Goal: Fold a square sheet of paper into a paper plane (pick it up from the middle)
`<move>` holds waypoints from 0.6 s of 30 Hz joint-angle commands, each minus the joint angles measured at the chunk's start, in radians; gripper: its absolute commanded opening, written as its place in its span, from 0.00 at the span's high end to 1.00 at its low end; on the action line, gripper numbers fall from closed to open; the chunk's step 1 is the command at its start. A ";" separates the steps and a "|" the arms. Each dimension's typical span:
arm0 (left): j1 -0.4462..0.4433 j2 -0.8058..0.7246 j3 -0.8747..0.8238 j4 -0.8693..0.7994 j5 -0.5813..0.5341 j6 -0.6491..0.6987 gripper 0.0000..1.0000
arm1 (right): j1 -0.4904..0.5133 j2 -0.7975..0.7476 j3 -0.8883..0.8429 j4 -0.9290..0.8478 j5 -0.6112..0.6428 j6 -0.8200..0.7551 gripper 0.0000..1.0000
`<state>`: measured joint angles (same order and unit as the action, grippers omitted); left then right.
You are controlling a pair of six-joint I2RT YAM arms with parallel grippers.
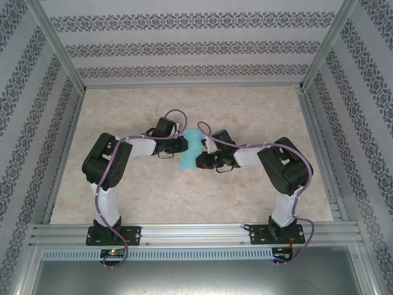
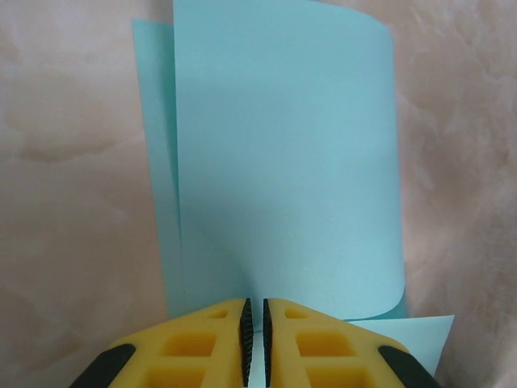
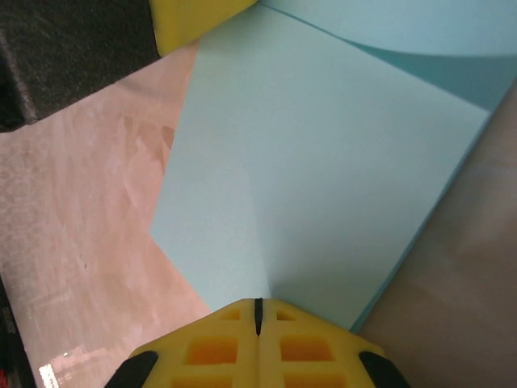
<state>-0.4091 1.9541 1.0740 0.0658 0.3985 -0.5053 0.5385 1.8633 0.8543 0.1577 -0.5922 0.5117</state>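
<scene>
I see a robot lab cell: an aluminium frame (image 1: 57, 46) boxes in a marble-look worktop (image 1: 245, 110), patterned panels (image 1: 184, 46) serve as walls, and the left arm (image 1: 109, 166) and right arm (image 1: 284, 171) are bolted to the front rail (image 1: 196, 232).

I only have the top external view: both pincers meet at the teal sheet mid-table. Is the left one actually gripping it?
Observer: No, the left wrist view has the left pincer part open at the near edge of the sheet.
Operator: Is the paper flat?
Observer: No, it curls over on itself, a soft roll rather than a pressed fold.
Operator: And the right side?
Observer: The right pincer is shut on the sheet; a faint line runs up the paper from it.
</scene>
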 commanded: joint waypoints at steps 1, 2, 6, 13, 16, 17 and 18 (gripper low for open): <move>0.052 0.036 0.029 -0.070 -0.167 0.062 0.82 | -0.015 0.004 -0.053 -0.173 0.066 -0.036 0.95; 0.053 0.036 0.036 -0.081 -0.174 0.068 0.82 | -0.015 0.004 -0.053 -0.175 0.067 -0.035 0.94; 0.058 0.034 0.064 -0.105 -0.183 0.079 0.82 | -0.015 -0.003 -0.052 -0.178 0.066 -0.035 0.95; 0.058 0.004 0.078 -0.105 -0.097 0.060 0.80 | -0.020 -0.038 -0.050 -0.155 0.046 -0.014 0.94; 0.057 -0.044 0.065 -0.106 -0.068 0.052 0.79 | -0.030 -0.070 -0.046 -0.116 0.013 0.011 0.91; 0.057 -0.064 0.059 -0.110 -0.060 0.050 0.79 | -0.034 -0.084 -0.044 -0.107 0.002 0.019 0.90; 0.056 -0.080 0.056 -0.115 -0.051 0.050 0.78 | -0.038 -0.099 -0.042 -0.100 -0.005 0.023 0.89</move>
<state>-0.3580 1.9541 1.1366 -0.0143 0.3141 -0.4564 0.5167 1.8080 0.8280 0.0853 -0.5819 0.5179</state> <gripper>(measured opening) 0.215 0.109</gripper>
